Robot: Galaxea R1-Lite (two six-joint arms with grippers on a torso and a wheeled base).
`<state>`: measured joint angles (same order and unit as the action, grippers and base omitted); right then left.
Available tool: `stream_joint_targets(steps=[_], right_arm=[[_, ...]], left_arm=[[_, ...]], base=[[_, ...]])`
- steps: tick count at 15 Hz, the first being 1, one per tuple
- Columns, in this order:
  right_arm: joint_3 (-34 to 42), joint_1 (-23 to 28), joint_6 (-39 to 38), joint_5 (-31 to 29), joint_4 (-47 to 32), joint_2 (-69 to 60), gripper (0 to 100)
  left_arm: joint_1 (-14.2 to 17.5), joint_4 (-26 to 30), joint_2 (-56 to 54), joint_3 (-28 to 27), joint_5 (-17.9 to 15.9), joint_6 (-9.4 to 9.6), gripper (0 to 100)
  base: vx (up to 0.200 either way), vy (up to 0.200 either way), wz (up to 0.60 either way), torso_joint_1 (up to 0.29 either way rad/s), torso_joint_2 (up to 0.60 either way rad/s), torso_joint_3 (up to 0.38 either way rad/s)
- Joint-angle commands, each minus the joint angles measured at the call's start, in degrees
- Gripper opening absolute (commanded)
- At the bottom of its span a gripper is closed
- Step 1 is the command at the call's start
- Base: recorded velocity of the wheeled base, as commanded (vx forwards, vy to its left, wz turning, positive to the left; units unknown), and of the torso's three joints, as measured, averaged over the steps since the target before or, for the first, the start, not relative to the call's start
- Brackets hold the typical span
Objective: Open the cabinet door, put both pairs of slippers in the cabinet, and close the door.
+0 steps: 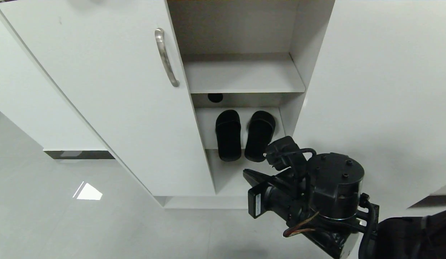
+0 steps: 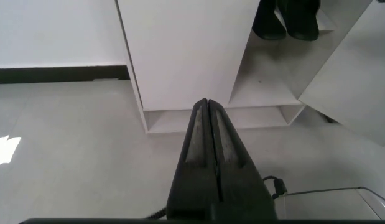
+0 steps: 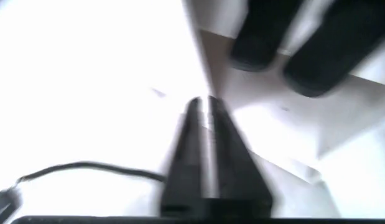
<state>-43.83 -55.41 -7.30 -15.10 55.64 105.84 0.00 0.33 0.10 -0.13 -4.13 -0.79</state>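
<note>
Two black slippers (image 1: 228, 135) are set side by side on the low shelf (image 1: 205, 126) of the cabinet (image 1: 311, 36), near ends jutting over its edge. The door (image 1: 370, 90) at the right is swung open. The right gripper (image 1: 248, 175) is held near them, clenched on nothing. The left gripper (image 2: 208, 106) is likewise clenched empty above the floor (image 2: 68, 155).

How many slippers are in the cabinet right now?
2. The left slipper and right slipper lie side by side on the lower shelf, overhanging its front edge. More could be hidden behind the closed left door.
</note>
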Motion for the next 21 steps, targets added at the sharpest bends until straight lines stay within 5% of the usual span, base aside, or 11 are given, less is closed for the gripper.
stream_joint_targets(steps=[1,21], right_arm=[[2.0,0.1,-0.1,2.4,0.0,-2.4,0],[4.3,0.1,-0.1,5.1,0.0,-3.8,0]], left_arm=[[0.0,0.0,0.1,0.0,0.0,0.0,0],[0.0,0.0,0.1,0.0,-0.1,0.79,0]], base=[[0.0,0.0,0.0,0.0,0.0,0.0],[0.0,0.0,0.0,0.003,0.0,0.128]])
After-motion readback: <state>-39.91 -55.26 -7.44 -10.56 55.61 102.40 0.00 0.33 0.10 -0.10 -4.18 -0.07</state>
